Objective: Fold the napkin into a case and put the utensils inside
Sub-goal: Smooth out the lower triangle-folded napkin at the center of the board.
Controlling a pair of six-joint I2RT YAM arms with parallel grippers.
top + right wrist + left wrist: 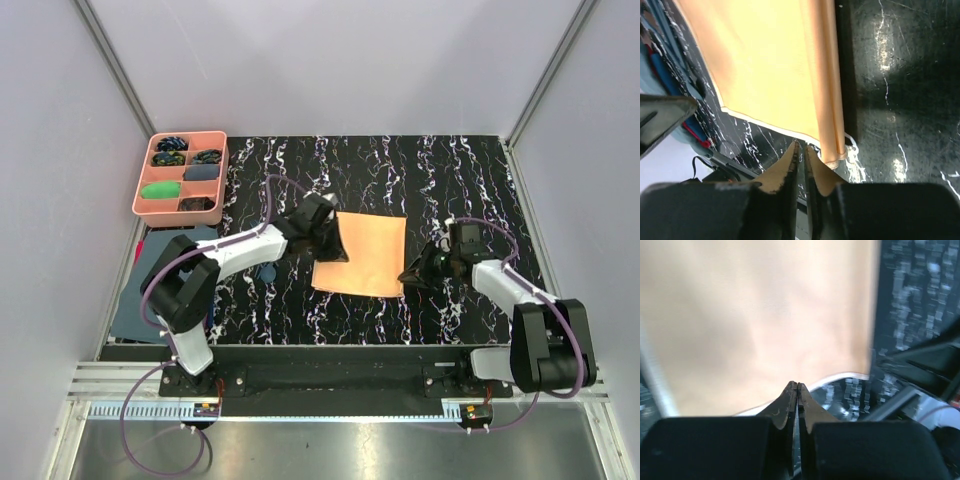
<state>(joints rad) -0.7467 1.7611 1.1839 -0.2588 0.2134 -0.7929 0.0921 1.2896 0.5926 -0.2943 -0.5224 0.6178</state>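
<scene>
The task is at the folding step. The napkin [365, 255] lies flat mid-table [450, 170], with 1 narrow strip doubled along its right edge. The left gripper [334, 248] sits at its left edge, fingers pressed together. The right gripper [801, 145] is at the near right corner, fingers almost touching. I cannot tell whether either pinches fabric. The next move likely needs a sure hold on the hem.

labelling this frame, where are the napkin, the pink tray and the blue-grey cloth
napkin [365, 252], top view, middle of the orange fabric
pink tray [153, 209], top view, its near-left corner
blue-grey cloth [130, 298], top view, bare left part
</scene>
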